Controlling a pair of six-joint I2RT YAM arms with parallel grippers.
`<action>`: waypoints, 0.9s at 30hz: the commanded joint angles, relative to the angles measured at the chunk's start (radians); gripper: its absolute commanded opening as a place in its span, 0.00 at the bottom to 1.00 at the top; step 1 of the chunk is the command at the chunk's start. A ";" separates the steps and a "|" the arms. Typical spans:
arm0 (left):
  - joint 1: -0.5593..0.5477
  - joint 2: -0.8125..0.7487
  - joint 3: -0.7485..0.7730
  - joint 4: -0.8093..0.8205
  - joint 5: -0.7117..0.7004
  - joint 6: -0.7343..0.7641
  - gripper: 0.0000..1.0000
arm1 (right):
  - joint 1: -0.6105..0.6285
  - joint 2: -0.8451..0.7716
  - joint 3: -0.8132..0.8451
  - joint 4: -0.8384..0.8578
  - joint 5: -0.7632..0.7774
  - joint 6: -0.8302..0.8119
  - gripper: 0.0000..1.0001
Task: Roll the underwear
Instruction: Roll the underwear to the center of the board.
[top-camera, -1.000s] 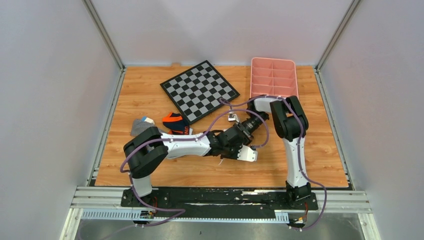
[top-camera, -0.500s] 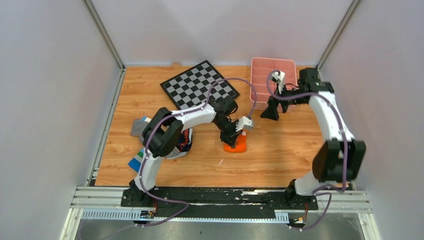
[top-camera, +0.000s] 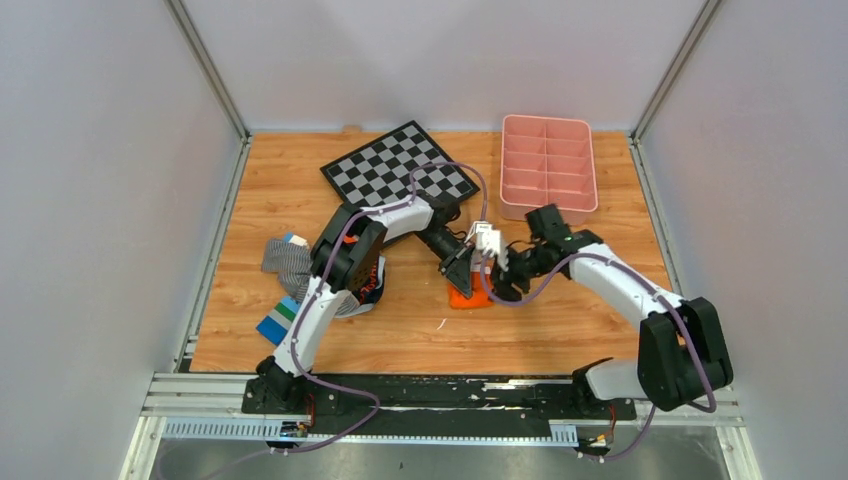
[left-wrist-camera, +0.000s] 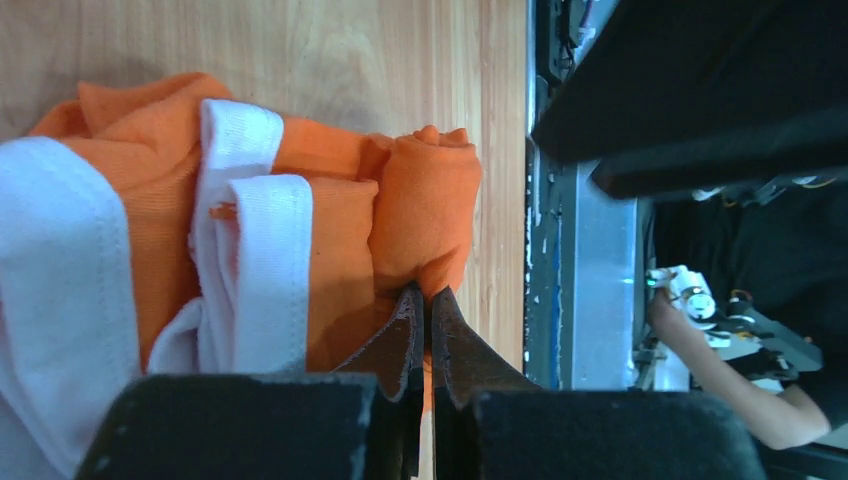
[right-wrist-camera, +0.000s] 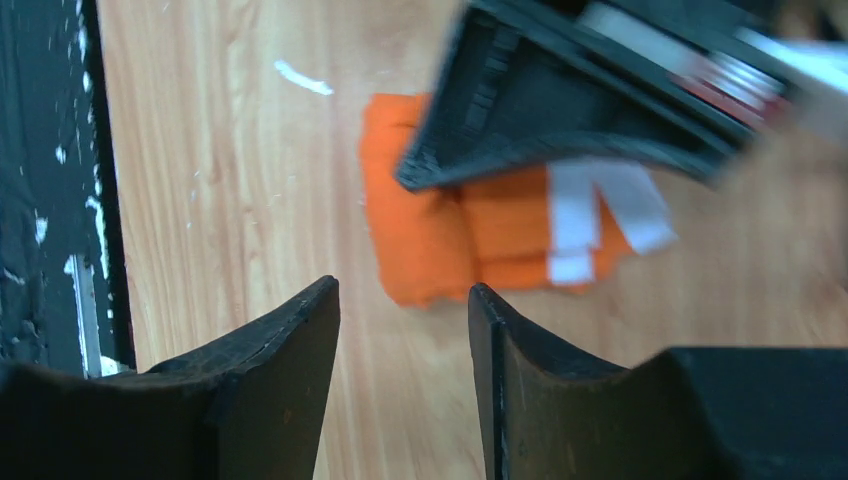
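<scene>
The left claw (left-wrist-camera: 421, 300), fingers together, is pinning the part-rolled underwear (top-camera: 470, 293) at mid-tabletop (top-camera: 560, 320). The right claw (right-wrist-camera: 403, 320), hovering apart and empty, should be catching the roll's edge squarely, keeping it tight.

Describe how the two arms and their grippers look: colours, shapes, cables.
Both the left arm and right arm have white links between bulky black joints, with a purple cable looping along each. The left gripper and right gripper are black, with tapered, wedge-shaped fingers.
</scene>
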 joint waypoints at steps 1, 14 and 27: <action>-0.032 0.092 -0.012 -0.008 -0.153 -0.029 0.00 | 0.163 0.004 -0.049 0.118 0.218 -0.104 0.50; -0.030 0.127 0.019 -0.054 -0.145 -0.019 0.00 | 0.335 0.097 -0.132 0.288 0.360 -0.120 0.58; -0.027 0.135 0.035 -0.076 -0.154 -0.016 0.00 | 0.386 0.116 -0.190 0.362 0.390 -0.045 0.19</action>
